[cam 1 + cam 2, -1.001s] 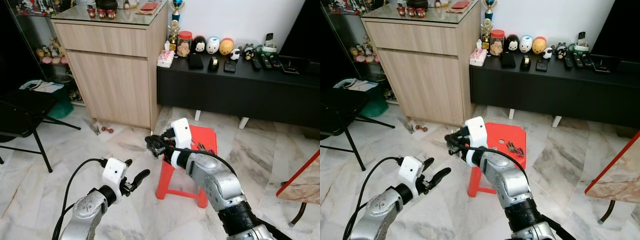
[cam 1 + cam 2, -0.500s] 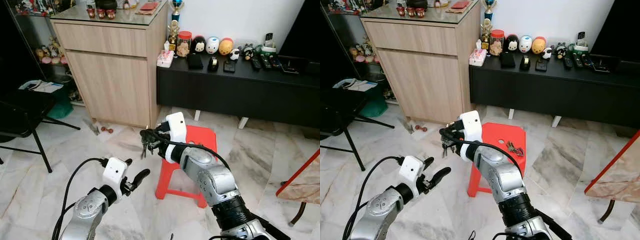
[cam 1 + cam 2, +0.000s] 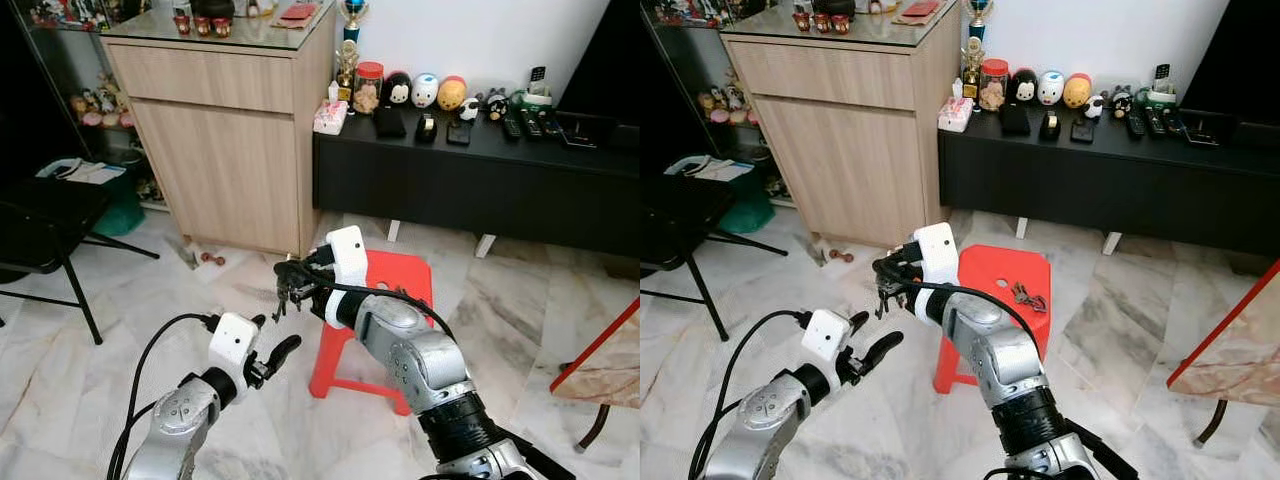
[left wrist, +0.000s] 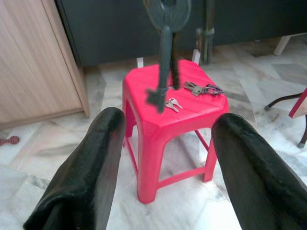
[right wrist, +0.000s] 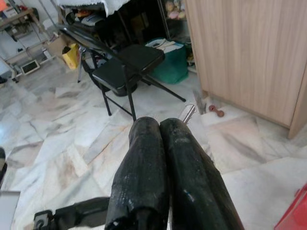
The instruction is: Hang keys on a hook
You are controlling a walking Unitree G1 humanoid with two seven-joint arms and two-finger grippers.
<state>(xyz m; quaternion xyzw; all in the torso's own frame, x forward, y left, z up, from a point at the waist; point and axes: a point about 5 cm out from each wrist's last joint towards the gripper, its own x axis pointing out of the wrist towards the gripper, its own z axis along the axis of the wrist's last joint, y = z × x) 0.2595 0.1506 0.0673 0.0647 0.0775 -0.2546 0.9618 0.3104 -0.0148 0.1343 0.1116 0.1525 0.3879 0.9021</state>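
Right end effector: fingers pressed together on a bunch of keys, which dangles in the air to the left of the red stool, above the marble floor. Left end effector: low and in front of the robot, fingers spread wide apart with nothing between them, pointed toward the stool. More keys (two small clusters) lie on the stool's seat, with a wooden cabinet behind.

Bright, even indoor daylight, soft shadows on the marble floor, head views sharp, keys blurred just beyond the left pincer
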